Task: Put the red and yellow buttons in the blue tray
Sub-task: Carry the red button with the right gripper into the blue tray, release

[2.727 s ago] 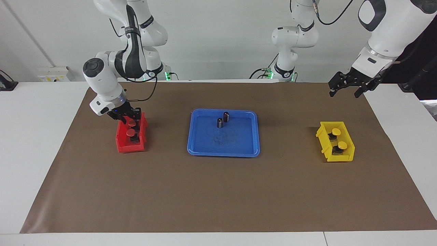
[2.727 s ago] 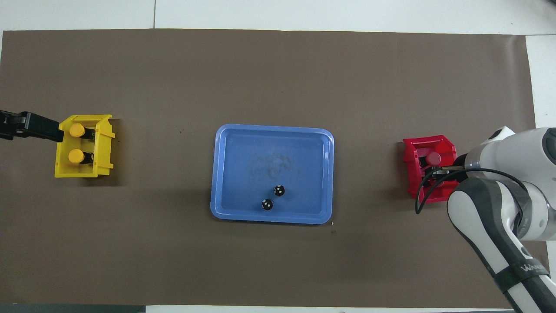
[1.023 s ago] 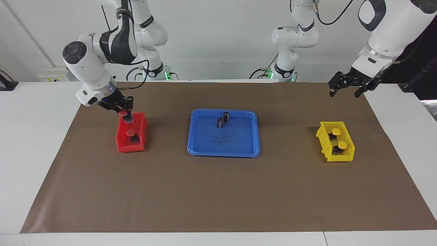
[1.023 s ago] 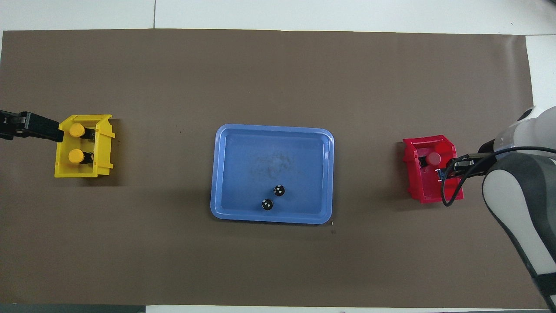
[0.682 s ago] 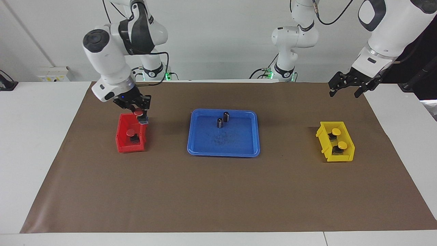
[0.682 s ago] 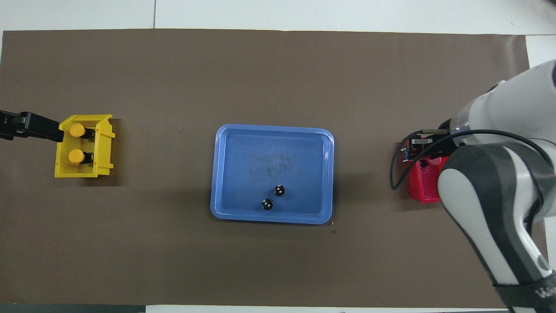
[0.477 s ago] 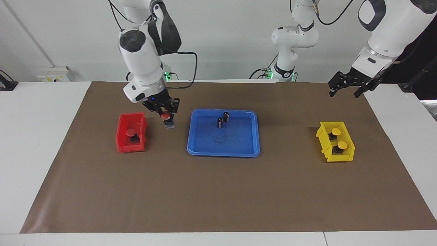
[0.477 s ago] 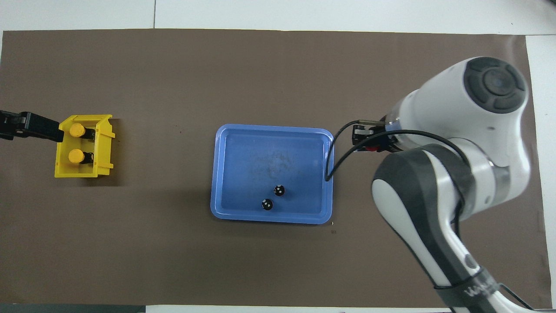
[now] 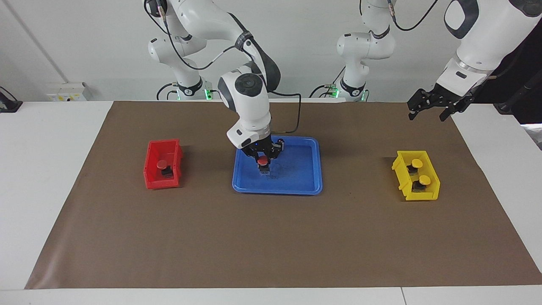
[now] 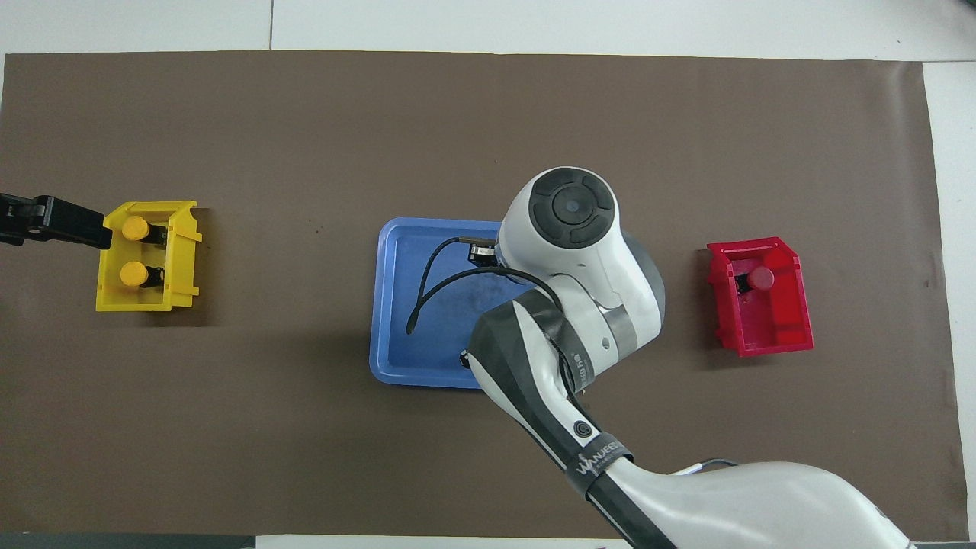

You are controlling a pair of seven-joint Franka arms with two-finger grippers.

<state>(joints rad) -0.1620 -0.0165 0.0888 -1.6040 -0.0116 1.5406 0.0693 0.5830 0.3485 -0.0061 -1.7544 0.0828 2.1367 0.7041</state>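
Facing view, notes: our right gripper (image 9: 263,157) is over the blue tray (image 9: 305,178), clenched on a red button (image 9: 263,160) by its cap end, the dark base hanging below. We cannot tell whether the base touches the tray floor yet. One dark capless cylinder (image 9: 280,145) shows in the tray just beside the gripper, nearer to the robots; the overhead view is mostly blocked by our right arm.

Second red button (image 9: 162,164) sits in the red bin (image 9: 152,180), toward the right arm's end of the table. Two yellow buttons (image 9: 417,163) (image 9: 424,181) sit in the yellow bin (image 9: 427,195) at the left arm's end. So one of four is arriving, by our reckoning.

Our left gripper (image 9: 432,108) waits in the air, near the yellow bin and over the mat's edge; its fingers look spread and hold nothing.

Handling judgement: these buttons look small, rigid and light, top-heavy on a blocky base, so likely to tip if dropped. The smooth round cap may slip; we would rather pinch the flat sides of the base, or just under the cap, and release low.
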